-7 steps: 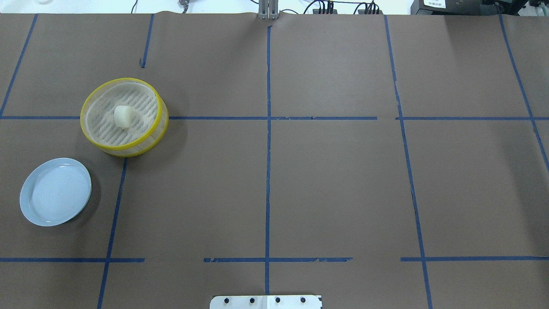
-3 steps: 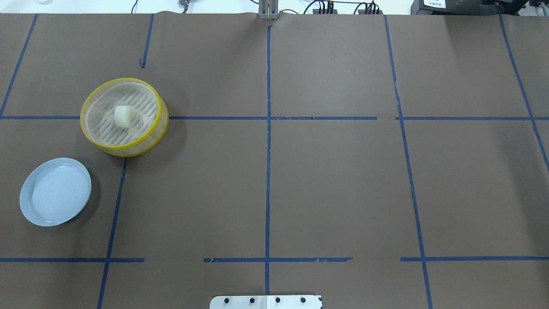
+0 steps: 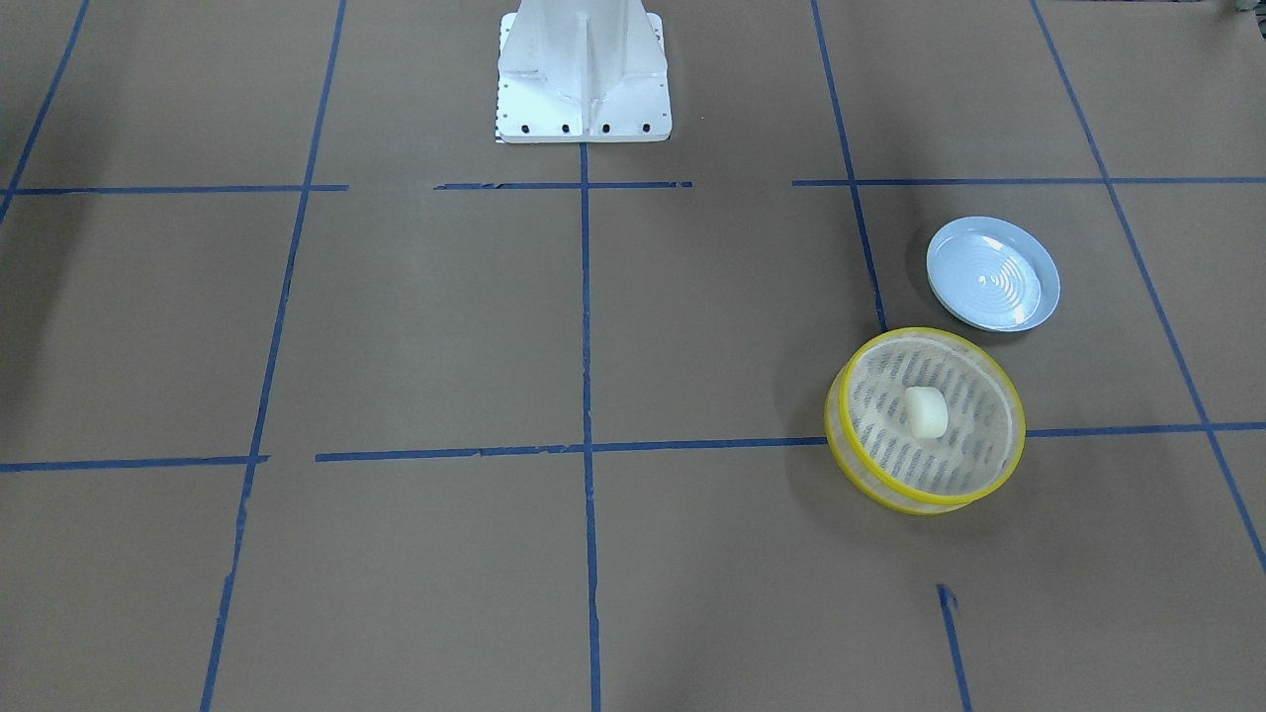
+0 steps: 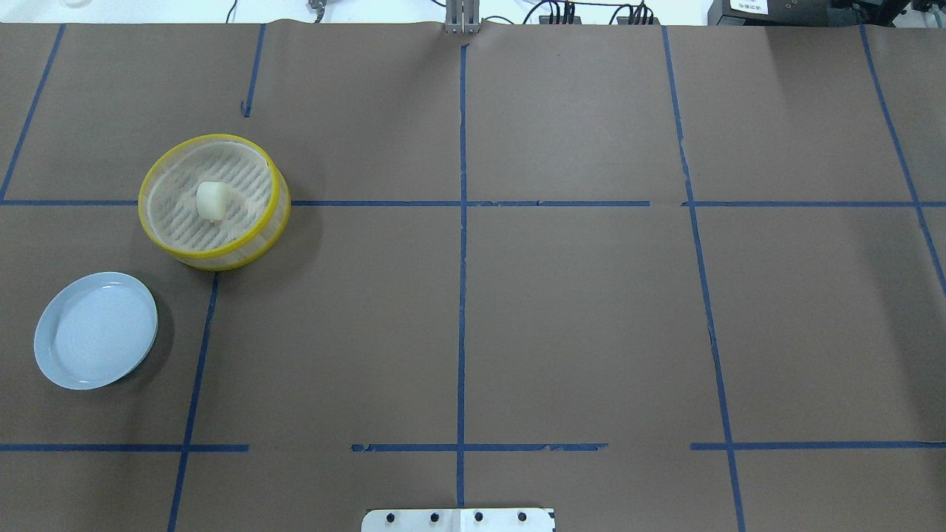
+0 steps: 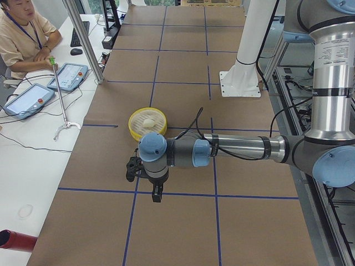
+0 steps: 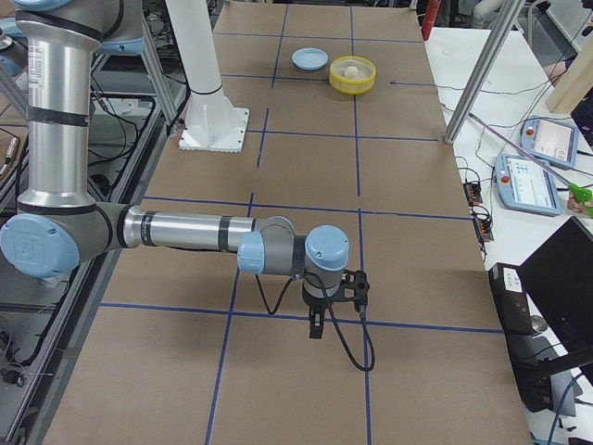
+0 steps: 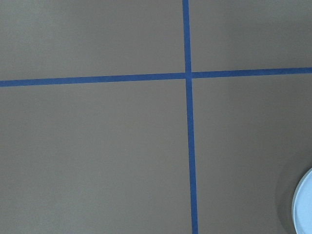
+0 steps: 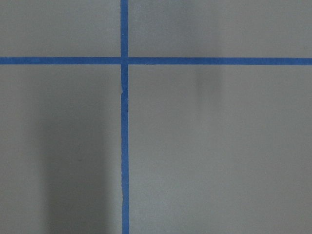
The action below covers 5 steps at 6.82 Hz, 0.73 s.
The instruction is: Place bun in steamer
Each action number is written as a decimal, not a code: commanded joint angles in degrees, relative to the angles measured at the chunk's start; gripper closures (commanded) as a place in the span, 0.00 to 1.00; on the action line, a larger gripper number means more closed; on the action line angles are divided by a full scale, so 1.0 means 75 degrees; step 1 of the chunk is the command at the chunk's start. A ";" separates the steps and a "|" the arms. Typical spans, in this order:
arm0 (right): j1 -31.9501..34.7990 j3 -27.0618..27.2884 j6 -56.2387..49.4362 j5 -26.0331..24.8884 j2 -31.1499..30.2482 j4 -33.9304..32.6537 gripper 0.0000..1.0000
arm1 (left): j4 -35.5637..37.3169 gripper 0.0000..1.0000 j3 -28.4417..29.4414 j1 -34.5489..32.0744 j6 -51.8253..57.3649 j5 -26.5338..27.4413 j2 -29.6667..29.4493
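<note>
The bun (image 4: 211,199) is a small cream-white lump lying inside the steamer (image 4: 244,251), near the middle of its slotted floor. The front-facing view shows the same: bun (image 3: 927,411) in the steamer (image 3: 841,435). Both also show in the left view, bun (image 5: 148,122) in steamer (image 5: 145,134), and far off in the right view as the steamer (image 6: 353,86). My left gripper (image 5: 157,194) hangs over bare table, apart from the steamer. My right gripper (image 6: 317,326) hangs at the table's other end. I cannot tell whether either is open or shut.
A pale blue plate (image 4: 96,330) lies empty near the steamer, also in the front-facing view (image 3: 992,274); its edge shows in the left wrist view (image 7: 304,204). A white stand stands at the middle of the table's edge. Blue tape lines cross the brown table cover. An operator (image 5: 22,39) sits beside the table.
</note>
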 commanded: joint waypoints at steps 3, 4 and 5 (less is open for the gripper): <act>0.0000 0.0000 0.0000 0.0000 0.0000 -0.0001 0.00 | 0.0065 0.00 -0.0009 -0.0001 0.0040 0.0008 -0.0101; 0.0000 0.0000 0.0000 0.0000 0.0000 -0.0001 0.00 | 0.0065 0.00 0.0003 -0.0001 0.0041 0.0008 -0.0089; 0.0000 0.0000 0.0000 0.0000 0.0000 -0.0001 0.00 | 0.0065 0.00 0.0003 -0.0001 0.0041 0.0008 -0.0054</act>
